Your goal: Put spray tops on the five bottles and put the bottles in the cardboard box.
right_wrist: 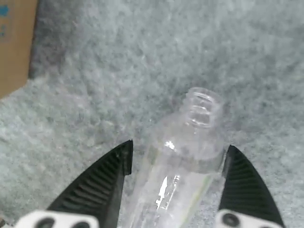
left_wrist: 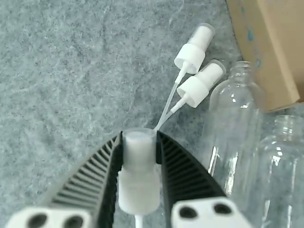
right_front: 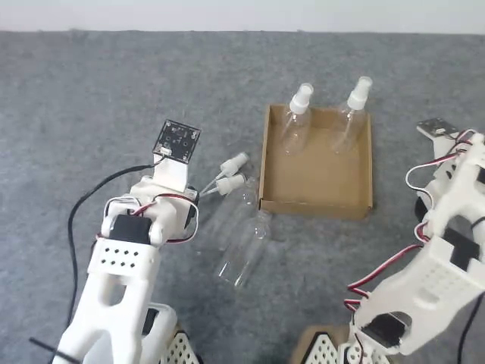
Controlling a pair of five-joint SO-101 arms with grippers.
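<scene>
Fingers [left_wrist: 102, 171] of the left pincer [left_wrist: 138, 138] are clamped on a white spray top [left_wrist: 137, 180]. They grip its cap from both sides, the capped head pointing away from the wrist and the thin tube trailing back toward it. Just beyond the fingertips a second spray top [left_wrist: 202, 85] and a third spray top [left_wrist: 194, 47] lie side by side on the grey counter [left_wrist: 57, 71], their thin tubes running back toward the pincer. Beside these lie an open bottle [left_wrist: 232, 109] and a second open bottle [left_wrist: 280, 161], both clear and on their sides next to each other. Their necks point toward the near corner of the cardboard box [right_front: 317, 205]. Inside the box rest a capped bottle [right_front: 294, 125] and a second capped bottle [right_front: 348, 125], each with a white sprayer reaching up over the far wall. On the other side of the box, the right pincer [right_wrist: 178, 148] has its black fingers spread apart. One finger sits on each side of a topless bottle [right_wrist: 180, 175], which lies on the counter with its open threaded neck pointing away from the wrist. Whether either finger touches the plastic cannot be told.
</scene>
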